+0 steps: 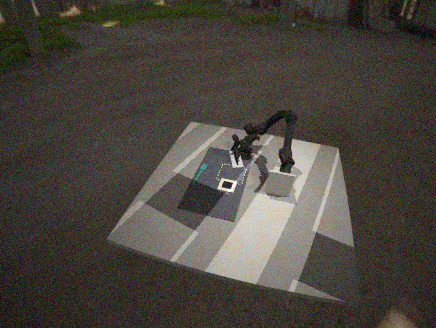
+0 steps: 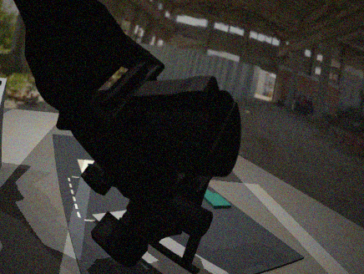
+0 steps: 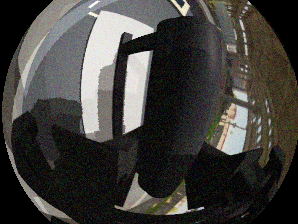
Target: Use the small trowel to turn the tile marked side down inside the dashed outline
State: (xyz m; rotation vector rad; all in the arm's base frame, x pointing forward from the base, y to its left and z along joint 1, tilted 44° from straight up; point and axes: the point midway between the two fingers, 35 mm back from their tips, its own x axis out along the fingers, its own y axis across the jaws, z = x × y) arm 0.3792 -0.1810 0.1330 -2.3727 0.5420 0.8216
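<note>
The trowel [image 1: 237, 162] [image 2: 173, 246] [image 3: 95, 50] has a white rectangular plate and a thick black handle on a bar. My gripper [image 1: 238, 150] [image 2: 177, 205] [image 3: 167, 145] is shut on the handle. The plate lies flat on or close over the mat [image 1: 232, 211] [image 2: 250, 242]; I cannot tell which. The tile [image 1: 220, 186] [image 2: 84, 162] [image 3: 185, 9] is cream with a dark square mark facing up. It lies at the edge of the dashed outline [image 1: 223, 165] [image 2: 74, 198], which is partly hidden by the arm in the exterior view.
A teal spatula-like tool [image 1: 202, 169] [image 2: 218, 200] lies on the mat's far side from the arm base. A light grey panel [image 1: 281, 184] stands beside the arm base. The striped table [image 1: 250, 237] has strong light and shadow patches.
</note>
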